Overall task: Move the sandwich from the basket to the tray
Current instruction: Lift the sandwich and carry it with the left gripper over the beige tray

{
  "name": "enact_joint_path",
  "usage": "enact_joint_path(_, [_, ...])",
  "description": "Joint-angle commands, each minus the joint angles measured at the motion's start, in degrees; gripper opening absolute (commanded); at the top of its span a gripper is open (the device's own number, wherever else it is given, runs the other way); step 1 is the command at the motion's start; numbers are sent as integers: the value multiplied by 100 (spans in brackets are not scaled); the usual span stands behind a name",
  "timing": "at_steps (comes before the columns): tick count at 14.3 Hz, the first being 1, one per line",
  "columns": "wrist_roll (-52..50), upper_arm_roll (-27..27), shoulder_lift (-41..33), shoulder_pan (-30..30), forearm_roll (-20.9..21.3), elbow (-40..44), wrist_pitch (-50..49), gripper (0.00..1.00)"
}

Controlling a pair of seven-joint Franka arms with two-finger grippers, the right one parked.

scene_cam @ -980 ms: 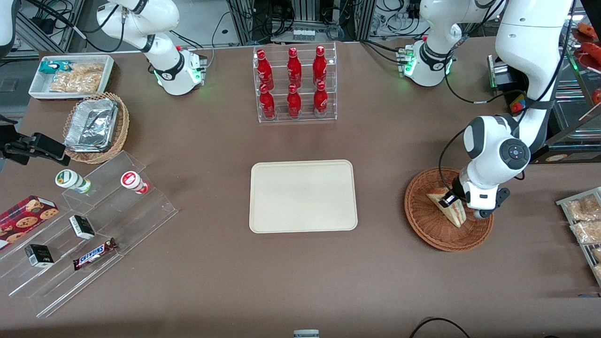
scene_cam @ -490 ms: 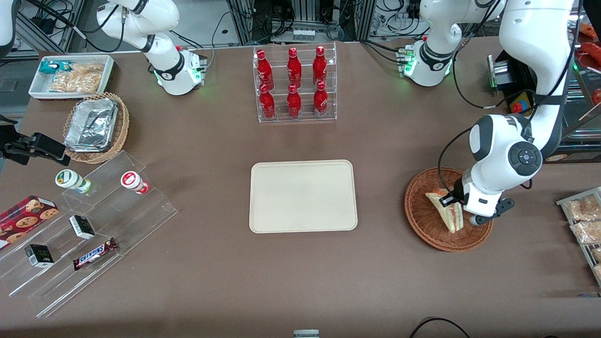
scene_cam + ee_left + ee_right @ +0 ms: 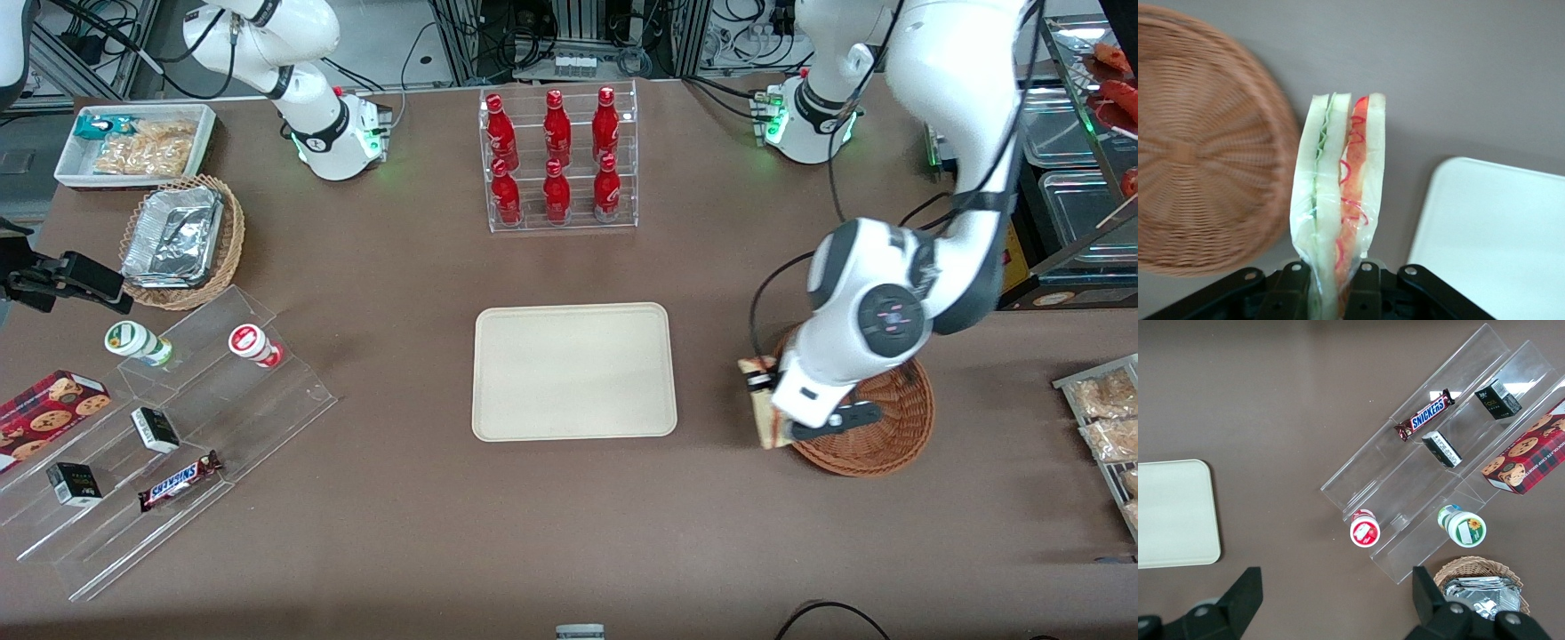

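Carrying the plastic-wrapped triangular white-bread sandwich (image 3: 1338, 200) clamped by one end in the black two-finger gripper (image 3: 1331, 283), mid-right of the front frame between reddish-brown wicker basket (image 3: 876, 436) and cream rectangular tray (image 3: 573, 372), risking slippage from so narrow a pinch.
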Motion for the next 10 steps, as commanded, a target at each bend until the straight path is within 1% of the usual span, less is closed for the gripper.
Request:
enact_joint_path(1, [-162, 50, 632, -504, 43, 786, -152, 8])
enact_joint_path(4, [-495, 50, 1133, -1084, 34, 1296, -126, 8])
enact_joint_path(7, [-970, 50, 1757, -1550, 34, 2157, -143, 8])
enact_joint_path(10, [-1225, 50, 2162, -1919, 43, 2536, -135, 8])
